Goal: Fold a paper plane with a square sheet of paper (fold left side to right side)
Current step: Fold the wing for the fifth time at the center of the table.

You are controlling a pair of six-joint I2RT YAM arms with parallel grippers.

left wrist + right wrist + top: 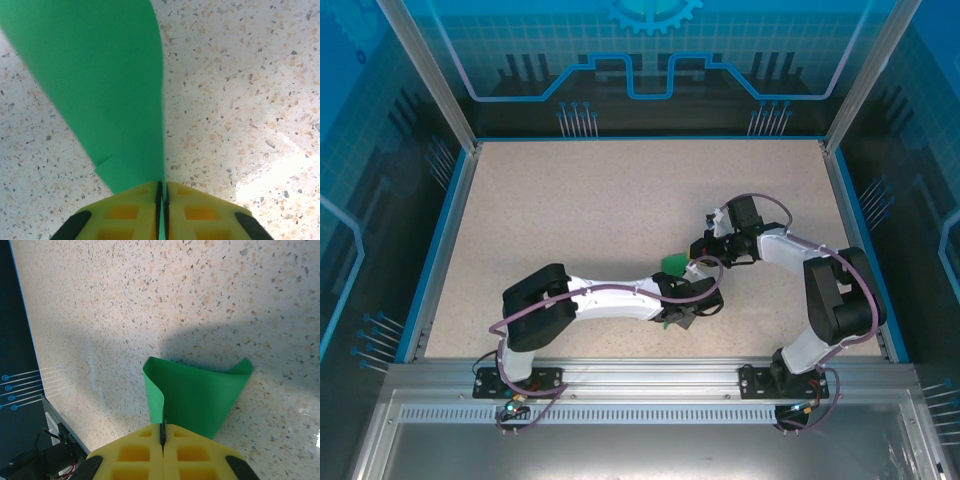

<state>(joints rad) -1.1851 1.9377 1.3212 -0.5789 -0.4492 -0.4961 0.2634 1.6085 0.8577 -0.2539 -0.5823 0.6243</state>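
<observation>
The square sheet of paper (672, 264) is bright green and held off the speckled table between both arms. In the left wrist view the paper (110, 90) fans up and to the left from my left gripper (163, 184), whose yellow jaws are shut on its edge, with green showing in the slit. In the right wrist view the paper (200, 395) hangs as a curled, folded flap over the table, and my right gripper (162, 426) is shut on its near edge. From above, the left gripper (682, 300) sits just below the paper and the right gripper (705, 250) just to its right.
The speckled beige table (570, 220) is bordered by a blue rim (448, 230) and metal posts. A dark edge with cables (30, 450) lies at the left of the right wrist view. Both arms meet near the table's middle.
</observation>
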